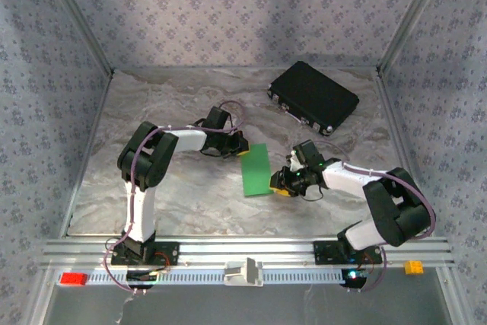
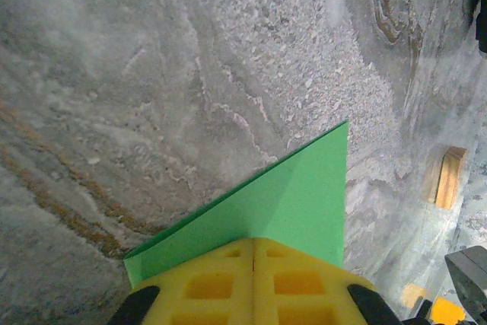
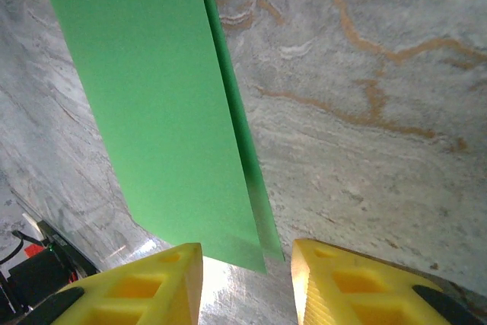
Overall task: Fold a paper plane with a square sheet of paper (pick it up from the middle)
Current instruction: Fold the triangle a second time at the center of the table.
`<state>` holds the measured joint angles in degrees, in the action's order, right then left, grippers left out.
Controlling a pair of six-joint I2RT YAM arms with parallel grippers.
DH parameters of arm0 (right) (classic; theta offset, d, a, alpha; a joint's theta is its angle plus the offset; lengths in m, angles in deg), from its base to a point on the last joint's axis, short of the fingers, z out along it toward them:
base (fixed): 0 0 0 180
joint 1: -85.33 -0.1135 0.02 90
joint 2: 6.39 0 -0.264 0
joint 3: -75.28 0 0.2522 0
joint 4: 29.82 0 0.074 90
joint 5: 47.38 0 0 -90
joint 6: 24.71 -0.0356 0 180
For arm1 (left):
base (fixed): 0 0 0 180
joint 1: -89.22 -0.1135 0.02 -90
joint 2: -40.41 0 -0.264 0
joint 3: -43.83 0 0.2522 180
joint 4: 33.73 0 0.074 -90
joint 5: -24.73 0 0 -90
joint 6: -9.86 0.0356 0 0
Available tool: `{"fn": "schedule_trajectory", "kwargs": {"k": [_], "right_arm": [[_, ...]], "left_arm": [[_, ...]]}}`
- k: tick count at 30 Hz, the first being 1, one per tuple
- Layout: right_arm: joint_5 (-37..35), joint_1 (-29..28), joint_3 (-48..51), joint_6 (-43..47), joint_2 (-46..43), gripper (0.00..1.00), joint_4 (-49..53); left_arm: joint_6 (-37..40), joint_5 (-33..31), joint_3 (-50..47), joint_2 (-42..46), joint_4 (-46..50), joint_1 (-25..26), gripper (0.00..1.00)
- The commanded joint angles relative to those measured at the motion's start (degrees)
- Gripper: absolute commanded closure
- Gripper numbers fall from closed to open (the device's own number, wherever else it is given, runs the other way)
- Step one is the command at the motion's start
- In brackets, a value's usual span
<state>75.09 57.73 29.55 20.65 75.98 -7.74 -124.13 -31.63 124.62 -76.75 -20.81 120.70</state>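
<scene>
1. Two long edges of the folded green paper sheet lie mid-table, bare marble table all around, black case well apart
2. Left gripper reaches low, clamped on its far corner
3. Right gripper, jaws parted, straddles the near corner

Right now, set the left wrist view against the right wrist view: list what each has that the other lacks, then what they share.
Left wrist: the left gripper shut on the edge of the square sheet of paper, with a tan block off to the right. Right wrist: the right gripper open, the sheet's end, two layers thick, showing between the jaws. Both: the green sheet and the marbled table.
</scene>
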Motion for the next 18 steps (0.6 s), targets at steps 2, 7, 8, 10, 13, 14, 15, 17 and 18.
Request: {"fn": "schedule_trajectory", "kwargs": {"k": [2, 7, 8, 10, 13, 14, 15, 17, 18], "right_arm": [[1.92, -0.31, 0.59, -1.19, -0.61, 0.63, -1.2], [2.23, -0.34, 0.88, -1.75, 0.47, 0.63, -2.62], [2.24, -0.42, 0.95, -2.09, 0.71, 0.63, -3.06], [2.43, -0.51, 1.03, -2.25, 1.03, 0.63, -3.61], [2.39, -0.57, 1.05, -2.42, 1.46, 0.63, -4.03], [2.46, -0.62, 0.95, -2.45, 1.81, 0.63, -4.07], [2.51, -0.63, 0.95, -2.45, 2.0, 0.63, -4.17], [2.26, -0.84, 0.96, -2.49, 2.36, 0.63, -4.37], [2.16, -0.91, 0.99, -2.48, 2.44, 0.63, -4.37]], "left_arm": [[0.73, -1.21, -0.9, -2.1, 3.03, -0.17, 0.94], [0.73, -1.04, -0.67, -2.21, 3.1, -0.11, 0.94], [0.7, -1.01, -0.67, -2.27, 3.17, -0.11, 0.94], [0.83, -1.04, -0.59, -2.37, 3.21, -0.15, 0.94], [0.7, -0.95, -0.49, -2.31, 3.15, -0.15, 0.94], [0.74, -0.95, -0.54, -2.38, 3.13, -0.17, 0.94], [0.67, -0.95, -0.56, -2.37, 3.13, -0.11, 0.94], [0.66, -0.82, -0.49, -2.37, 3.17, -0.09, 0.94], [0.66, -0.81, -0.49, -2.37, 3.19, -0.04, 0.94]]}}
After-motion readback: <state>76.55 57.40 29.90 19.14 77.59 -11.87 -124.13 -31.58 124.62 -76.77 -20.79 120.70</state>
